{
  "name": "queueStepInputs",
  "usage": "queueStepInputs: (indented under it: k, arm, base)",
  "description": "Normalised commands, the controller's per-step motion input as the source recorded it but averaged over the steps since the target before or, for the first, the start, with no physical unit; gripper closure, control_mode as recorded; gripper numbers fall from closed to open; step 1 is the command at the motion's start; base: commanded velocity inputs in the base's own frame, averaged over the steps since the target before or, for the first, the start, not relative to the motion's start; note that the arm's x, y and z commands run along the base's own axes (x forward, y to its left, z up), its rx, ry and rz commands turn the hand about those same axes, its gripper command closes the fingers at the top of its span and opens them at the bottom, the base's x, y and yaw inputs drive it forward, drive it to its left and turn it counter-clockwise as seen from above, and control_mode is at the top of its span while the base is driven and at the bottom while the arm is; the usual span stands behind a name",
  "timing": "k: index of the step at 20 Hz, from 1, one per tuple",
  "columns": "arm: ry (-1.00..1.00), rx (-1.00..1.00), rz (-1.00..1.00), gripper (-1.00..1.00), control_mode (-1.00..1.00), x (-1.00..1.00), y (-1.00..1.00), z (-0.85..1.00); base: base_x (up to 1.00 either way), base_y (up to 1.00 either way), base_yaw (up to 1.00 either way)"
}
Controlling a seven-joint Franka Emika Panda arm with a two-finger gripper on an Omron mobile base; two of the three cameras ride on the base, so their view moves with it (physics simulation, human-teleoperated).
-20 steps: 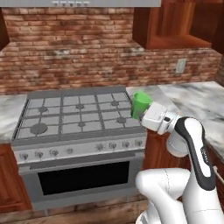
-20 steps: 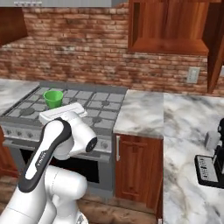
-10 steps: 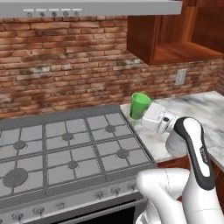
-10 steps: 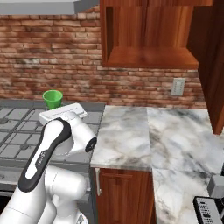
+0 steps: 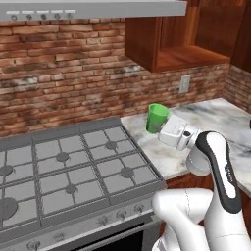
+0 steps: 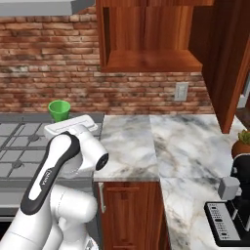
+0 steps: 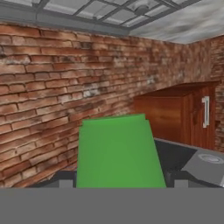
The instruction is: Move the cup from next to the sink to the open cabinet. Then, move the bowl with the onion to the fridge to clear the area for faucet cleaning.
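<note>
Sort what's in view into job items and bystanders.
Job: cup, held in the tool; open cabinet with its bare shelf.
Bystanders: stove, marble counter, wall outlet, coffee machine, range hood.

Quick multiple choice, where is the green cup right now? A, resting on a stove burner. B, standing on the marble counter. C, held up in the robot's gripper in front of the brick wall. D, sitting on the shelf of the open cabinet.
C: the cup sits at the gripper, lifted off the counter, with the open cabinet shelf above bare.
</note>
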Motion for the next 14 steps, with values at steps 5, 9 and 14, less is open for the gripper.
queueStepInputs:
  k: [5,9,14]
  arm:
    - [0.0,0.0,0.0,1.0,1.0,0.0,0.0,0.0]
    - [0.0,0.0,0.0,1.0,1.0,0.0,0.0,0.0]
    - [0.0,0.0,0.0,1.0,1.0,0.0,0.0,0.0]
  base:
    - [-0.02,-0.67,-0.16]
    - [0.22,-0.71,-0.07]
    - [0.53,-0.46,0.03]
